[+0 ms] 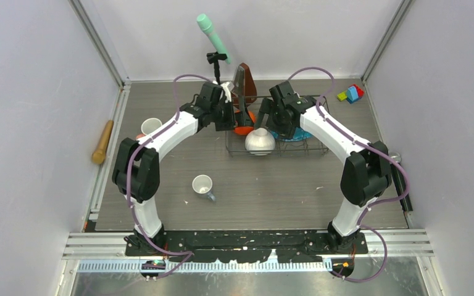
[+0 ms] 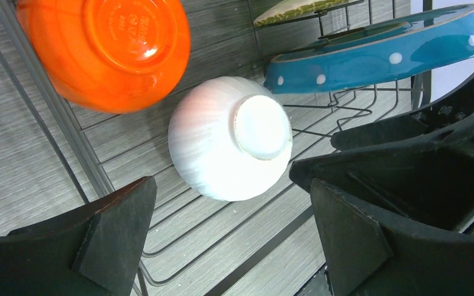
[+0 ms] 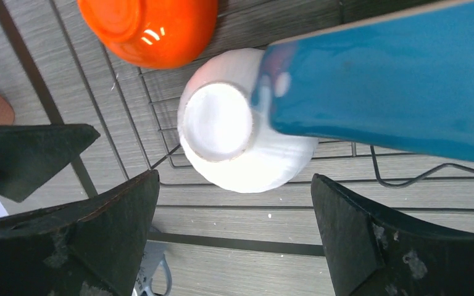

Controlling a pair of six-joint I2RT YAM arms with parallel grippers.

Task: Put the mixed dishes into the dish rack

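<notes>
The dish rack [image 1: 313,148] stands at mid-back of the table. In it, the white bowl [image 1: 260,141] and the orange bowl [image 1: 244,129] lie upside down, and the blue white-dotted plate [image 1: 292,135] stands on edge. My left gripper [image 1: 229,116] hovers open and empty over the rack's left end. My right gripper [image 1: 273,121] hovers open and empty over its middle. The left wrist view shows the orange bowl [image 2: 108,49], the white bowl [image 2: 231,139], the blue plate [image 2: 382,52] and the lime-green plate [image 2: 302,9]. The small white cup [image 1: 202,185] lies on the table. A mug [image 1: 151,126] stands at left.
The wooden rolling pin [image 1: 103,142] lies along the left edge. The brown metronome [image 1: 245,83] and a green microphone on a stand [image 1: 212,36] are behind the rack. Coloured blocks [image 1: 350,94] sit at back right. The two grippers are close together over the rack.
</notes>
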